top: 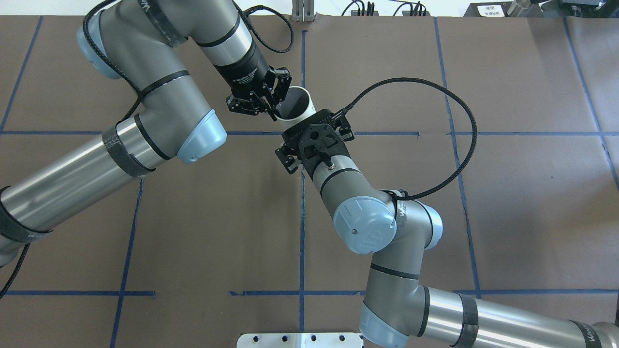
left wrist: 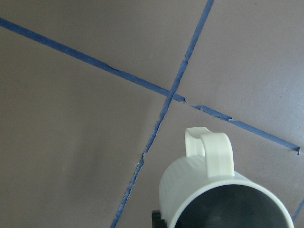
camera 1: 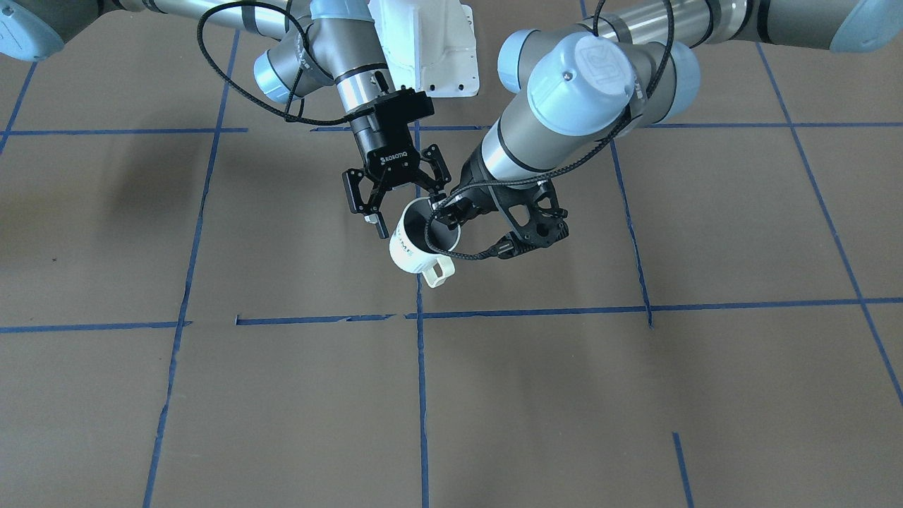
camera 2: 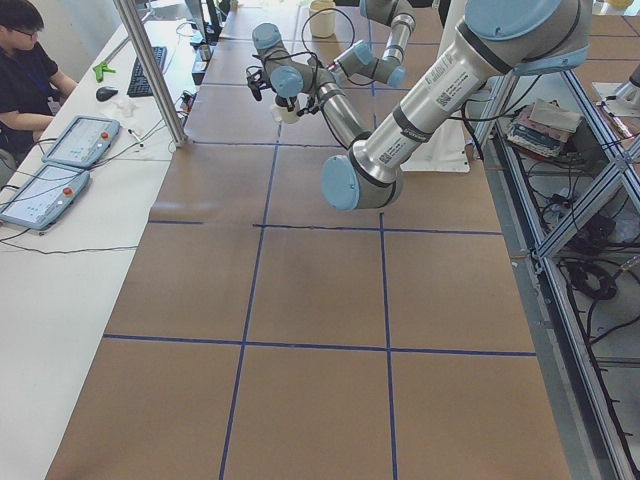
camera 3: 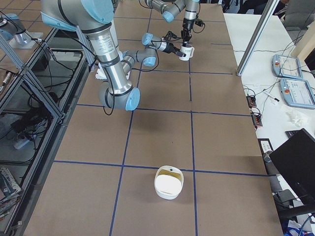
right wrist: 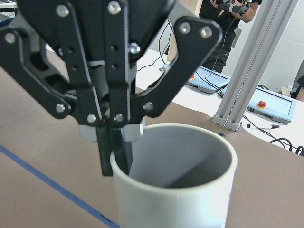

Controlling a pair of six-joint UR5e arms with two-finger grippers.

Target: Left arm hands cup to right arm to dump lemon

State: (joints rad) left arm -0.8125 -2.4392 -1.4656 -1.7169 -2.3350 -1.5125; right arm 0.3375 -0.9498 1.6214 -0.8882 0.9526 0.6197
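Observation:
The white cup (camera 1: 413, 255) hangs tilted above the table, its handle toward the operators' side. My left gripper (camera 1: 442, 214) is shut on the cup's rim, with one finger inside the mouth; this is clear in the right wrist view (right wrist: 115, 154). My right gripper (camera 1: 409, 208), lettered ROBOTIQ, is open, with its fingers spread on either side of the cup on the robot's side. I cannot tell whether they touch it. Seen from overhead, the cup (top: 303, 116) sits between the left gripper (top: 272, 109) and the right gripper (top: 314, 128). The cup's grey inside (left wrist: 237, 213) is dark. The lemon is hidden.
A white bowl (camera 3: 168, 184) stands on the brown table at the end on the robot's right, far from both grippers. Blue tape lines (camera 1: 421, 395) mark the tabletop in squares. An operator (camera 2: 25, 60) sits beyond the table's far side next to tablets.

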